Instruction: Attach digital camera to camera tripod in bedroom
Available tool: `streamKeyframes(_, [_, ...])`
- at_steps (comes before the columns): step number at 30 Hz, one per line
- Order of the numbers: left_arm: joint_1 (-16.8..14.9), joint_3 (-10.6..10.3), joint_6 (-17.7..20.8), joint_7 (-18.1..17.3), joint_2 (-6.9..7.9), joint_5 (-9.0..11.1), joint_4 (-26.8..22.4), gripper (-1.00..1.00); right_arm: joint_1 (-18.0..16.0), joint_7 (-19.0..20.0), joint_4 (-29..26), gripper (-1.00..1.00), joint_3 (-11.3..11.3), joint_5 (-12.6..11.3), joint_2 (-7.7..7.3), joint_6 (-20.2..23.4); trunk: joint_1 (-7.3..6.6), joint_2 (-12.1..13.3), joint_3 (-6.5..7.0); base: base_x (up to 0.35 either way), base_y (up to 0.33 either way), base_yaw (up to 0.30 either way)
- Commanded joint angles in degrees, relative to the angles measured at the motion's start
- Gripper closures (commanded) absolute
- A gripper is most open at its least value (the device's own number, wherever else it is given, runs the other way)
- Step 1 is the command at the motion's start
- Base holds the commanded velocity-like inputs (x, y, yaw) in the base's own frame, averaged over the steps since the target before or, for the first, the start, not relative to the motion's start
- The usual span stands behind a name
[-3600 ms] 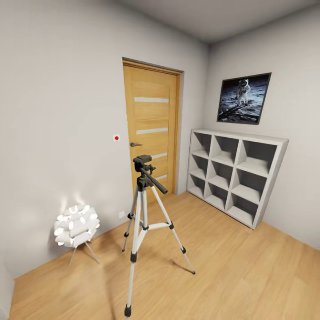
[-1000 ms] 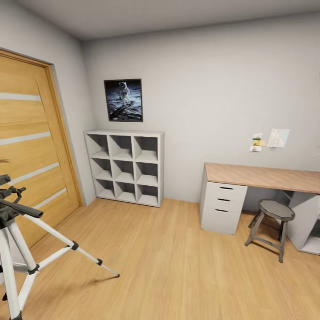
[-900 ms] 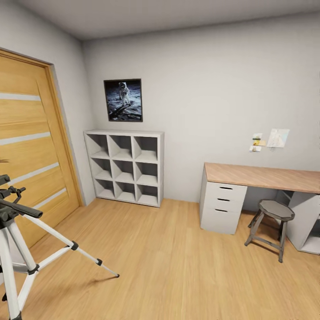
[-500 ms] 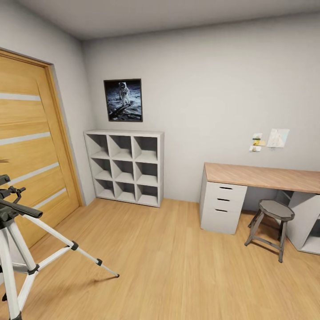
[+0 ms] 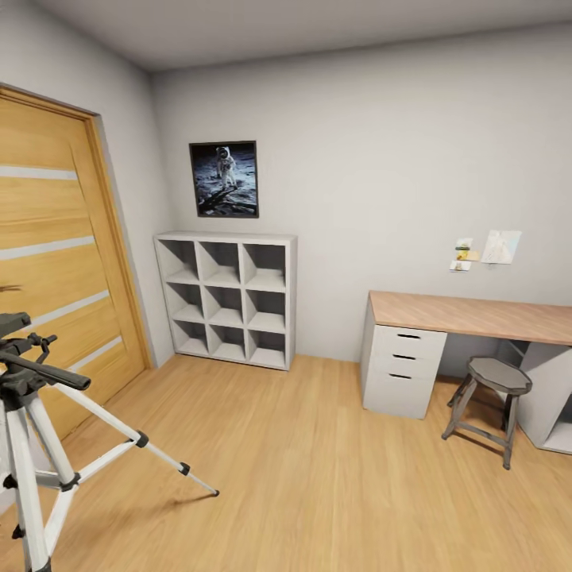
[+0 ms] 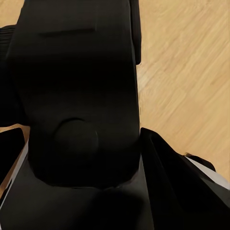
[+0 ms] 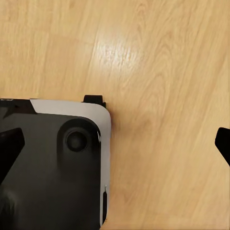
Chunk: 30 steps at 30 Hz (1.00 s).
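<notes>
Three silver legs splay wide on the light wood floor [image 5: 318, 461], keeping the camera tripod [image 5: 32, 445] steady at the near left of the head view, just in front of the wooden door [image 5: 48, 262]. Stands upright, long axis vertical. Black head [image 5: 17, 349] on top, bare and ready for a mount. Long pan handle [image 5: 52, 373] runs off it toward the room's middle, sloping slightly down.

Farther back: white cube shelves [image 5: 230, 298] against the wall under the astronaut poster [image 5: 224, 179]. Wood-topped desk [image 5: 477, 314] with drawers off to the right, grey stool [image 5: 492, 377] just beside it.

Arms tucked low for travel, judging by the wrist views. Right gripper [image 7: 115, 146] points down at floorboards beside the robot's base [image 7: 62, 167], dark fingertips [image 7: 9, 148] at opposite edges of the picture, so jaws seemingly spread wide with nothing between them. Left jaws: holding the digital camera, with dark casing [image 6: 81, 96] crowding that wrist view.

Past the searching stage, by the look of it: digital camera already picked up, yet to be brought to the tripod and attached.
</notes>
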Motion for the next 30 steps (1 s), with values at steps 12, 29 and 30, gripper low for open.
streamKeyframes(12, [-0.03,0.05,-0.17,-0.35,0.07,0.27,0.13,1.0,-0.08,0.09,0.18,-1.0,-0.49,0.47,-0.04,-0.33,0.02,-0.09,-0.1,0.0,0.298,0.0])
streamKeyframes(29, [-0.05,0.13,-0.17,-0.35,0.09,0.27,0.11,1.0,-0.08,0.09,0.18,-1.0,-0.49,0.47,-0.04,-0.33,0.02,-0.09,-0.1,0.0,0.084,0.0])
streamKeyframes(30, [-0.05,0.13,-0.17,-0.35,0.09,0.27,0.11,1.0,-0.08,0.09,0.18,-1.0,-0.49,0.47,-0.04,-0.33,0.02,-0.09,-0.1,0.0,0.239,0.0])
